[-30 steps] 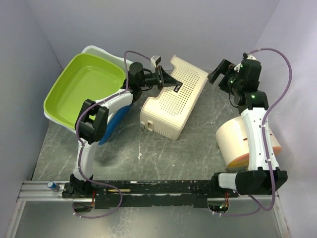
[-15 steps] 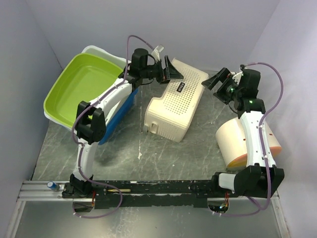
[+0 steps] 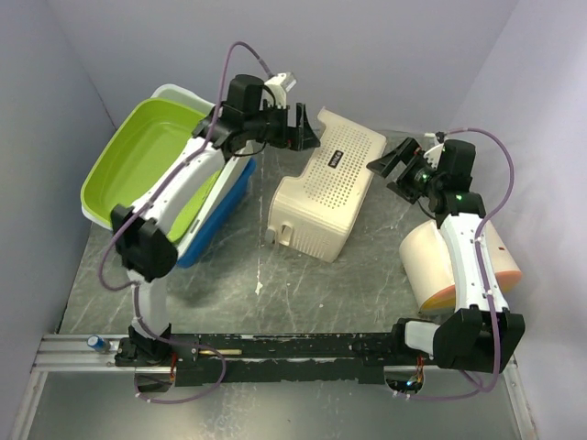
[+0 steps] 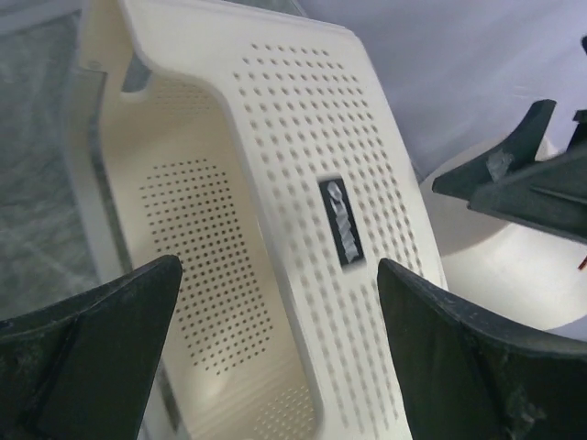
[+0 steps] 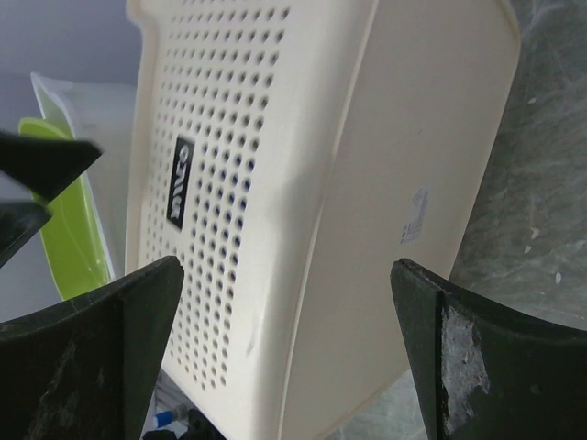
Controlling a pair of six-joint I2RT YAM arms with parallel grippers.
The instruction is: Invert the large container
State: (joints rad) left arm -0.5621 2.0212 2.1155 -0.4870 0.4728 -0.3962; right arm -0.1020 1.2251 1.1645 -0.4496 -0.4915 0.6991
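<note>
The large container (image 3: 326, 188) lies on its side by the far edge, half turned, I judge. The left gripper (image 3: 307, 131) and right gripper (image 3: 383, 165) flank it, spread and empty. Next it must tip onto its opening.

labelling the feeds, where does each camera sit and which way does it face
Top external: above and behind the arm bases, looking down at the table; both arms show, left hand and right hand flanking the cream basket.
Left wrist: on the left arm, facing right across the basket; its open fingers show below.
Right wrist: on the right arm, facing left at the basket; its open fingers show.
Shared: both wrist views show the basket's label.
</note>
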